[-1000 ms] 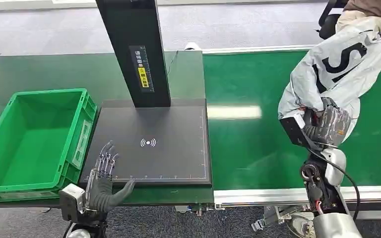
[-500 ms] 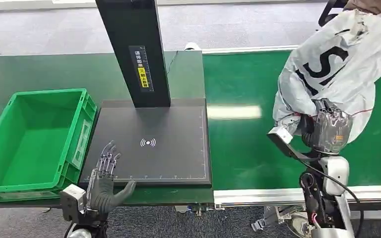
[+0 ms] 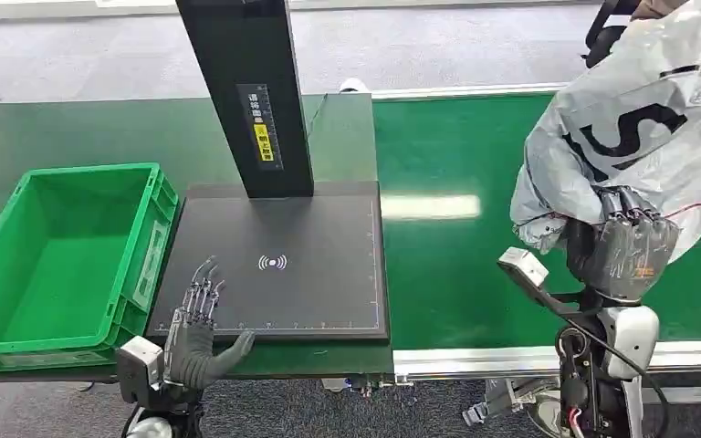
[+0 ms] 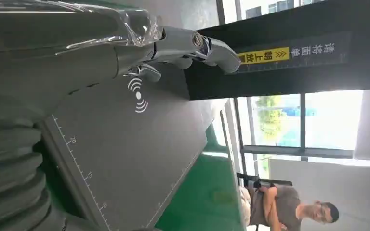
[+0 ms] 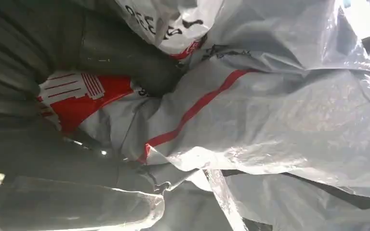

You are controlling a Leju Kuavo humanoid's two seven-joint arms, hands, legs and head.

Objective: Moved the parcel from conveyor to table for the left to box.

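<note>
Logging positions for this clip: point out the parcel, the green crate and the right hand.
parcel (image 3: 639, 128), head view, grey bag face by the black lettering.
green crate (image 3: 91, 171), head view, far rim.
right hand (image 3: 628, 251), head view, back of the hand gripping the parcel.

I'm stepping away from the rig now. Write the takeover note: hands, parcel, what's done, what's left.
Right hand grips the grey parcel, held up over the green conveyor.
Left hand is open, holding nothing, at the near edge of the black scan pad on the table.
Green crate sits beside the pad.
Done: parcel picked up.
Left: set it on the table; left hand then boxes it.
</note>
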